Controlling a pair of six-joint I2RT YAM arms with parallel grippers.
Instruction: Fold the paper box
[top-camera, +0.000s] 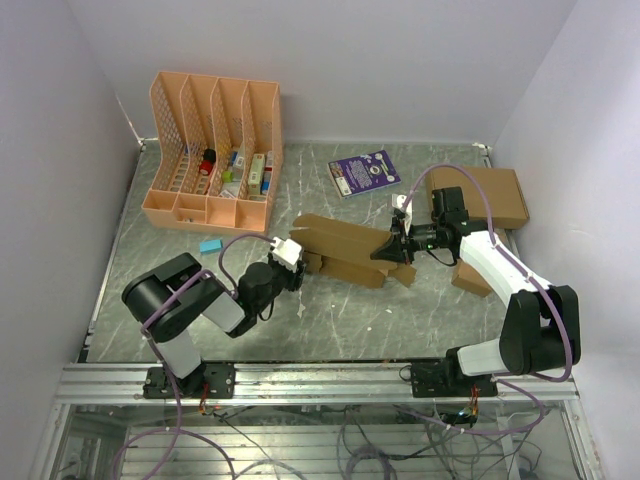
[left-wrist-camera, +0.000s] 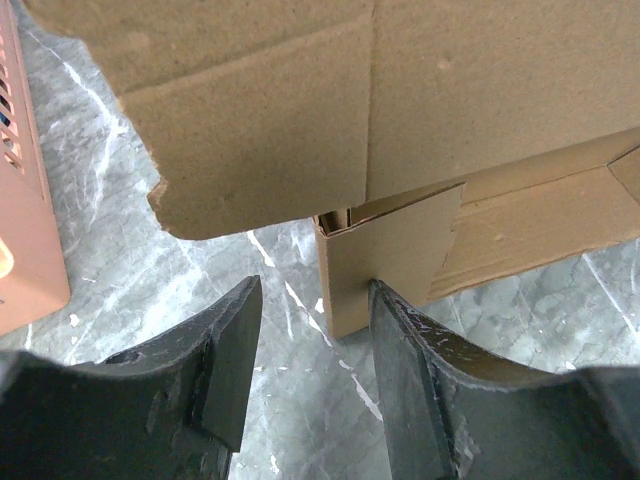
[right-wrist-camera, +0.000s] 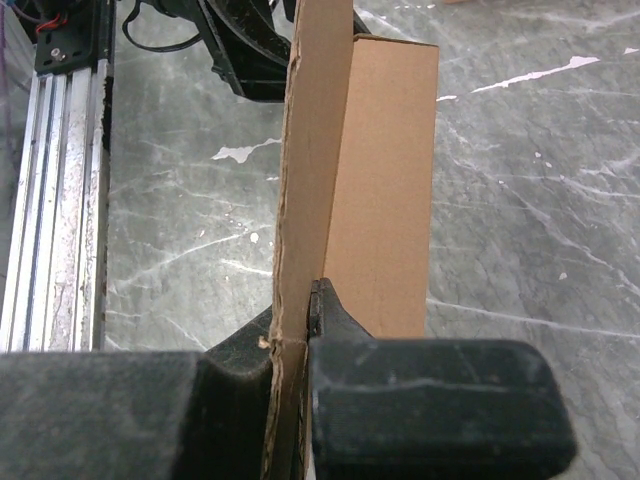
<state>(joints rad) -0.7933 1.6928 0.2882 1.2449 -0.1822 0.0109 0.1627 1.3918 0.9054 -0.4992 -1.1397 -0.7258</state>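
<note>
Fingers of the right gripper (right-wrist-camera: 305, 300) are clamped on the paper box (top-camera: 345, 250) — left gripper (left-wrist-camera: 315, 295) fingers are held apart, box end just ahead.

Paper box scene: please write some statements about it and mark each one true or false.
1. The right fingers pinch a flap of the box. True.
2. The left fingers are shut on the box. False: they stand open, near its end.
3. A purple booklet lies on the table. True.
4. The organizer is at the right side. False: it is at the far left.
</note>
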